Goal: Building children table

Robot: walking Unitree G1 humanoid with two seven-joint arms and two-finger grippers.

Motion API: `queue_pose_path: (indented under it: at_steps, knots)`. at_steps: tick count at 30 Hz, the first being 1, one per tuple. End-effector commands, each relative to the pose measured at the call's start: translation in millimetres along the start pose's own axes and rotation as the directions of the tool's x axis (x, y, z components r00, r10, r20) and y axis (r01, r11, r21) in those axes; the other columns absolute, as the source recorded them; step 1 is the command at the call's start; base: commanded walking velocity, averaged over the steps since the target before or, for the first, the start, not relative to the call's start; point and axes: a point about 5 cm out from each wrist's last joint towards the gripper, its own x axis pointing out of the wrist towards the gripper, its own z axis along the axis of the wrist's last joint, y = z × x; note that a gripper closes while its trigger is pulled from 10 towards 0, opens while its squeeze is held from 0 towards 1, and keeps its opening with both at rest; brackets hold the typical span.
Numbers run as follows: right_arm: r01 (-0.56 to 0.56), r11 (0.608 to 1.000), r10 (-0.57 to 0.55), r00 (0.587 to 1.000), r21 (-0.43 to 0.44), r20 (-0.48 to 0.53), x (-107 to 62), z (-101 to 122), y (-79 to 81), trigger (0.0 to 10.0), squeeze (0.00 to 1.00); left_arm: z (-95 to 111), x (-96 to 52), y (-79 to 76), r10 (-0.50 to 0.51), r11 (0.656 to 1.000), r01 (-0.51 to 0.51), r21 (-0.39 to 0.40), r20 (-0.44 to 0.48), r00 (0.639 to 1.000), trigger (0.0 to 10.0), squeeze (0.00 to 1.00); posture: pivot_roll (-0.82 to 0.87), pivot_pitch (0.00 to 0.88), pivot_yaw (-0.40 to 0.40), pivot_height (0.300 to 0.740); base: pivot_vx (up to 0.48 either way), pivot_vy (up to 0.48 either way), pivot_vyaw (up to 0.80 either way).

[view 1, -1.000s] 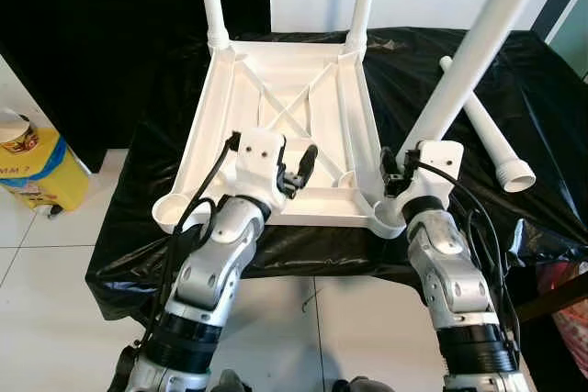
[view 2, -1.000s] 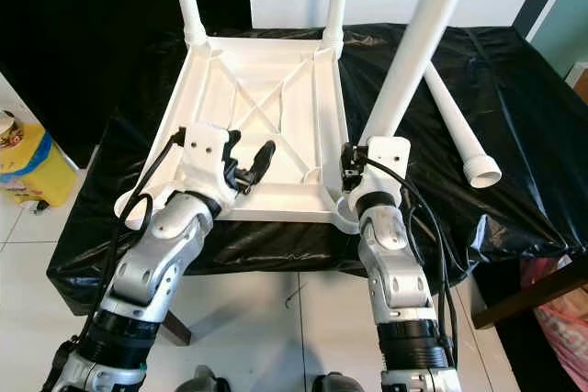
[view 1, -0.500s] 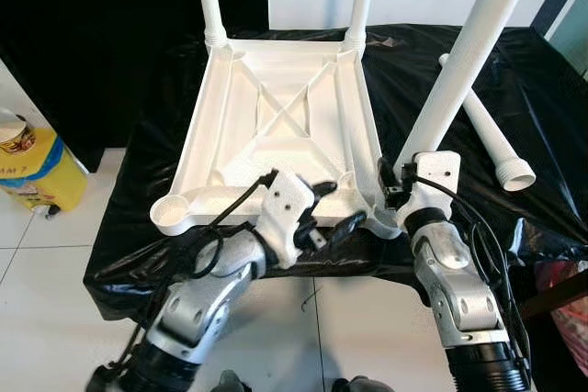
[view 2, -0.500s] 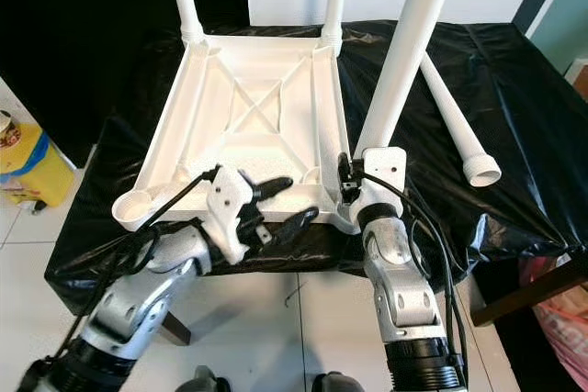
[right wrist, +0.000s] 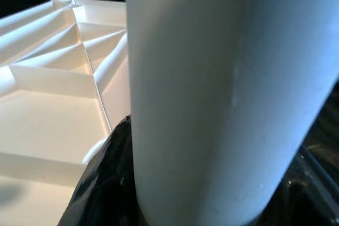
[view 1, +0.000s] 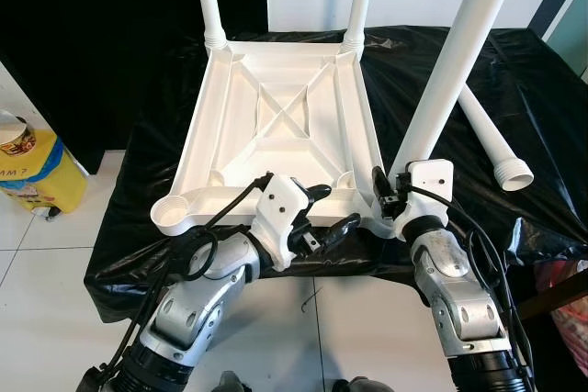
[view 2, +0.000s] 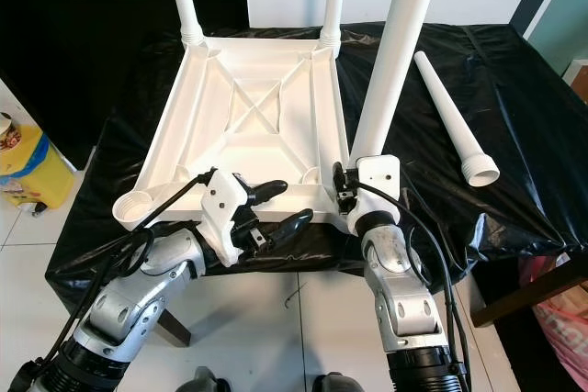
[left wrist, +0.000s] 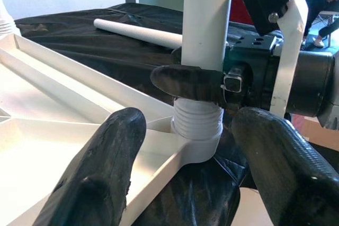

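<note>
- Left arm (view 1: 197,305): bent at the elbow, forearm angled forward and toward the robot's right, wrist rolled over.
- Left gripper (view 1: 329,216): fingers (left wrist: 108,168) spread wide, clamped on nothing, pointing toward the right gripper.
- Right arm (view 1: 459,300): forearm reaches straight forward and up, wrist near level.
- Right gripper (view 1: 390,197): fingers (left wrist: 188,83) clamped around a white tube (view 1: 455,57), just above its threaded end.
</note>
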Motion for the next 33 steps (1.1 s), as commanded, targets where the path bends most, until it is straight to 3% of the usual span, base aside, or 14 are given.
queue_pose_path:
  at_steps: [1,10,24,33]
  knots:
    - [0.009,1.0,-0.01,0.998,-0.012,-0.062,-4.1,-17,-3.8,10.0,0.0,-2,0.3,-3.8,-0.081,0.997,0.081,0.001,-0.023,0.996,10.0,0.0,-0.03,0.068,-0.027,0.74,0.0,0.0,0.0]
    - [0.025,1.0,-0.024,0.996,0.004,-0.088,-0.1,-25,-10.2,10.0,0.0,0,1.9,-4.7,-0.091,0.996,0.091,0.006,-0.022,0.996,10.0,0.0,-0.03,0.067,-0.019,0.74,0.0,0.0,0.0]
    - [-0.14,0.986,0.136,0.989,-0.087,-0.053,-5.1,-40,-6.2,10.0,0.0,2,1.7,-1.8,-0.095,0.995,0.095,0.012,-0.021,0.995,10.0,0.0,-0.04,0.07,-0.006,0.74,0.0,0.0,0.0]
    - [-0.156,0.988,0.155,0.986,-0.008,-0.068,-2.7,-44,-8.3,10.0,0.0,4,2.6,0.0,-0.094,0.995,0.094,0.016,-0.019,0.995,10.0,0.0,-0.04,0.075,-0.002,0.74,0.0,0.0,0.0]
